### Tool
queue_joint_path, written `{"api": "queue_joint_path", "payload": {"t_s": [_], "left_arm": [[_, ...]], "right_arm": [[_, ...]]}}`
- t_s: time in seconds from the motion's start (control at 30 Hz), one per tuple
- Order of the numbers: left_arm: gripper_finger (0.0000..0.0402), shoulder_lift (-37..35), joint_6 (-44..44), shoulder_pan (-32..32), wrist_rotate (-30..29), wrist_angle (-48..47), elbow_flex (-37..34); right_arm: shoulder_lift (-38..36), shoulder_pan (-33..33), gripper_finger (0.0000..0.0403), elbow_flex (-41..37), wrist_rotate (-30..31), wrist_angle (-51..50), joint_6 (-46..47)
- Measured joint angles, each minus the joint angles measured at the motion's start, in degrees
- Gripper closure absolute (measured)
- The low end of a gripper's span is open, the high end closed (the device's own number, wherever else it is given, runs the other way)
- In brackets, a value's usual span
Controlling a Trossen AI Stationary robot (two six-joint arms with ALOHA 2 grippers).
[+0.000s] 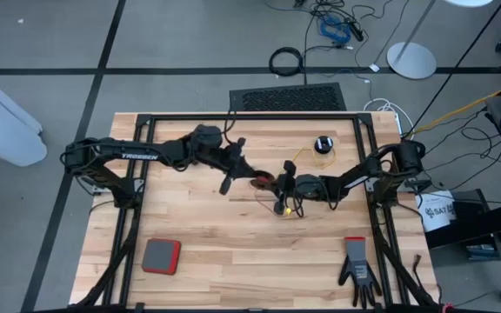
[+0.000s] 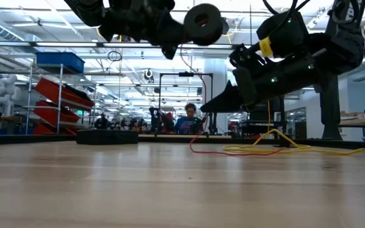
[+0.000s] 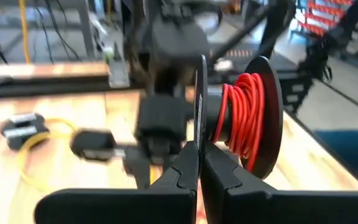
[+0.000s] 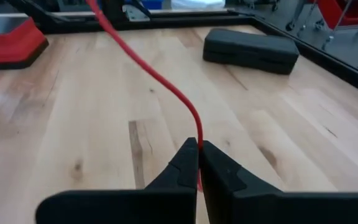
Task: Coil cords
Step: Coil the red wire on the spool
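A small black reel [image 3: 253, 118] wound with the reddish-orange cord [image 3: 244, 115] hangs above the table's middle [image 1: 259, 181], with my left gripper [image 3: 199, 171] shut on it. From the reel the cord [image 4: 160, 81] runs down to my right gripper [image 4: 199, 155], which is shut on it just right of the reel [image 1: 278, 186]. A slack loop of this cord lies on the table [image 2: 198, 147]. The yellow cord [image 2: 284, 149] lies loose on the table and leads to a second black reel [image 1: 323, 143] resting flat at the far right. My left gripper pinches the reel's thin near flange [image 3: 202, 118] at its rim between its two fingers, coming from the table's left, almost level. The reel is lifted clear of the table [image 2: 203, 24], standing on edge with its axle level. My right gripper pinches a single strand of the reddish-orange cord [image 4: 197, 142] between its two fingers. The fingers come from the table's right, slanting slightly down. From the fingers the cord rises in a gentle curve toward the reel, not drawn straight.
A flat black case [image 4: 250, 50] lies on the table beyond my right gripper, also low in the low view [image 2: 106, 136]. A red and grey pad [image 1: 161, 256] sits near the front left, a black glove [image 1: 357, 271] near the front right. Black frame rails [image 1: 250, 116] border the table.
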Motion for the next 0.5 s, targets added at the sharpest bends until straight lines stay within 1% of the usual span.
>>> {"api": "queue_joint_path", "payload": {"t_s": [0.17,0.3,0.5], "left_arm": [[0.0398,0.0,3.3,0.3,0.4,-7.4,0.0],[0.0398,0.0,5.3,0.5,2.9,-12.1,0.0],[0.0398,0.0,9.3,1.0,3.1,-19.1,0.0]], "right_arm": [[-2.6,0.0,0.0402,0.0,1.2,-6.1,0.8],[-5.9,0.0,0.0403,0.0,1.7,-13.3,2.0],[-11.6,0.1,0.0403,0.0,2.7,-21.9,3.8]]}}
